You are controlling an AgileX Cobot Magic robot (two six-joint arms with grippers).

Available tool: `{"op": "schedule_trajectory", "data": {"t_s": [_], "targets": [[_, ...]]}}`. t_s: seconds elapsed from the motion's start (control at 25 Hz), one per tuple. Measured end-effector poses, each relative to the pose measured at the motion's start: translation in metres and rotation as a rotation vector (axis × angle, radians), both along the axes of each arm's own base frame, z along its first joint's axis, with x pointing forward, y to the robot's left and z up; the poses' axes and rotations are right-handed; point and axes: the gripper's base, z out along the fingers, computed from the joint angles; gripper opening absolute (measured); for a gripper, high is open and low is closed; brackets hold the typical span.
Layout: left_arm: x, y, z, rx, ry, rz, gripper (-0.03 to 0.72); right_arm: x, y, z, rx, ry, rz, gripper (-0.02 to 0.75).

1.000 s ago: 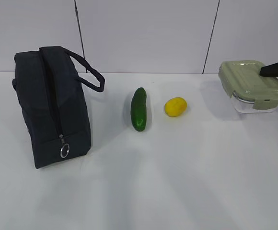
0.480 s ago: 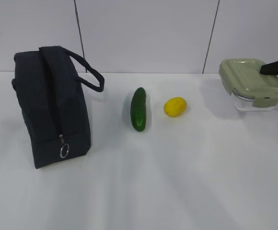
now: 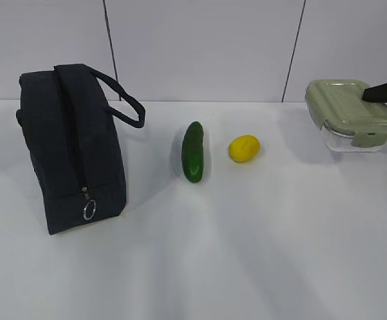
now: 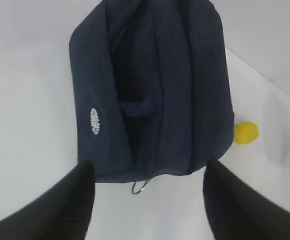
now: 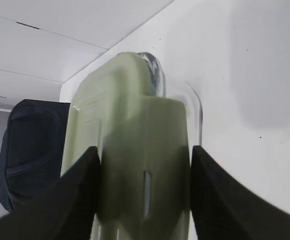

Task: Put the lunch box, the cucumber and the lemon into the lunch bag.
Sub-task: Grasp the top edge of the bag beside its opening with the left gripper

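Lunch box (image 3: 351,117), far right: rigid, smooth-lidded, likely slippery; right gripper (image 5: 144,200) jaws clamped on its edge; left gripper (image 4: 145,200) jaws apart.

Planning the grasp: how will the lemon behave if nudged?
The lemon is oval and smooth, so it would probably roll rather than slide. It looks small and likely light. Its smooth skin might slip between pads.

Matt dark navy cloth bag (image 3: 70,143) with a shiny silver metal ring pull (image 3: 90,210), smooth glossy green cucumber (image 3: 193,151), smooth yellow lemon (image 3: 244,148), clear glossy box (image 3: 351,118) under a matt sage plastic lid (image 3: 348,107), smooth white tabletop (image 3: 247,247)
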Motion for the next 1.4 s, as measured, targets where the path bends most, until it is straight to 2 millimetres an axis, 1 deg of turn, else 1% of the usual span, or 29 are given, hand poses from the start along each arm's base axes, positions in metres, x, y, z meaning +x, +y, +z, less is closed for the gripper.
{"op": "schedule_trajectory", "data": {"t_s": [0.2,0.4,0.52,0.6,0.84,1.04,1.16,1.24,1.4], "targets": [[0.040,-0.002,-0.013,-0.076,0.059,0.040,0.518,0.000,0.000,0.000,0.000,0.000,0.000,0.407],[0.075,-0.001,-0.017,-0.067,0.060,0.042,0.519,0.000,0.000,0.000,0.000,0.000,0.000,0.407],[0.093,-0.001,-0.020,-0.070,0.061,0.042,0.521,0.000,0.000,0.000,0.000,0.000,0.000,0.407],[0.101,-0.002,-0.025,-0.095,0.076,0.050,0.522,0.000,0.000,0.000,0.000,0.000,0.000,0.407],[0.115,-0.004,-0.048,-0.119,0.132,0.060,0.521,0.000,0.000,0.000,0.000,0.000,0.000,0.407],[0.124,-0.004,-0.060,-0.130,0.138,0.070,0.512,0.000,0.000,0.000,0.001,0.002,-0.001,0.407],[0.128,-0.006,-0.064,-0.128,0.124,0.080,0.497,0.000,0.000,0.000,0.003,0.003,-0.002,0.407],[0.130,-0.008,-0.065,-0.123,0.107,0.089,0.459,0.000,0.000,0.000,0.003,0.003,-0.002,0.407],[0.133,-0.012,-0.064,-0.118,0.074,0.100,0.316,0.000,0.000,0.000,0.004,0.004,-0.002,0.407]]}}
